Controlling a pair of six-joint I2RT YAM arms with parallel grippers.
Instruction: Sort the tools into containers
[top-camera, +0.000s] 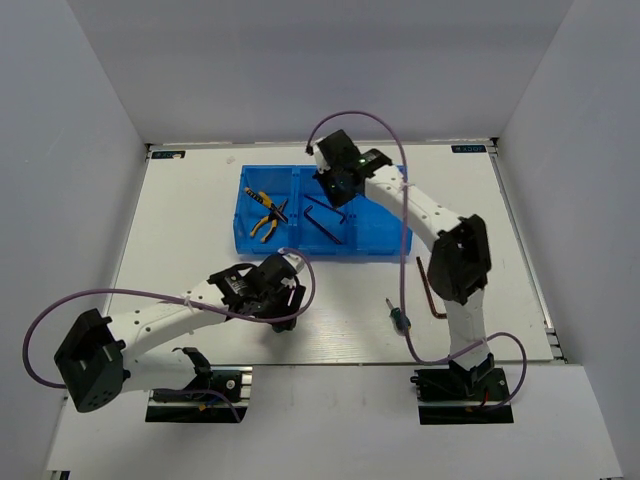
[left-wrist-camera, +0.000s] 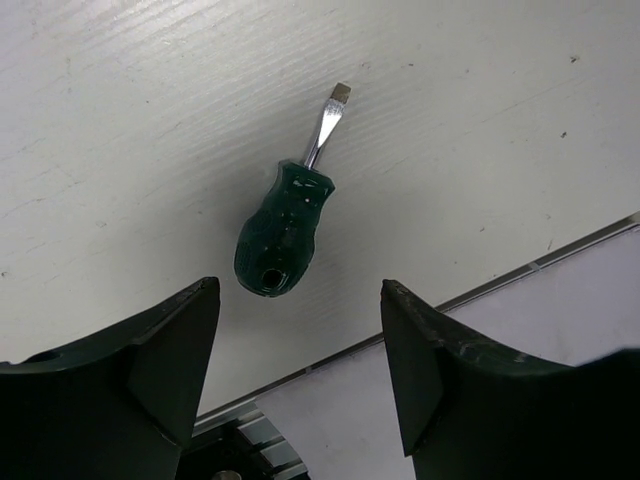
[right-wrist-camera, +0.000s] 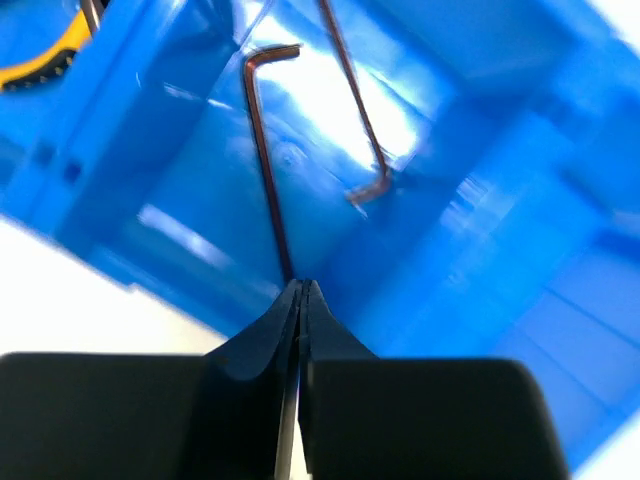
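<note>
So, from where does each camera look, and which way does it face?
Top: above and behind the arm bases, facing down at the table and bin; both arms show, with left gripper and right gripper.
Left wrist: on the left arm, facing down at a screwdriver on the table; its open fingers show.
Right wrist: on the right arm, facing down into the bin; its shut fingers show.
Shared: top and right wrist both see the hex keys and pliers in the bin.

1 blue bin (top-camera: 300, 251) with 3 compartments (top-camera: 378, 224); 1 pair of yellow-and-black pliers (top-camera: 265, 228); 3 dark hex keys (top-camera: 327, 226), 2 inside the bin and 1 out to its near right; 2 green-handled screwdrivers (left-wrist-camera: 283, 235).
</note>
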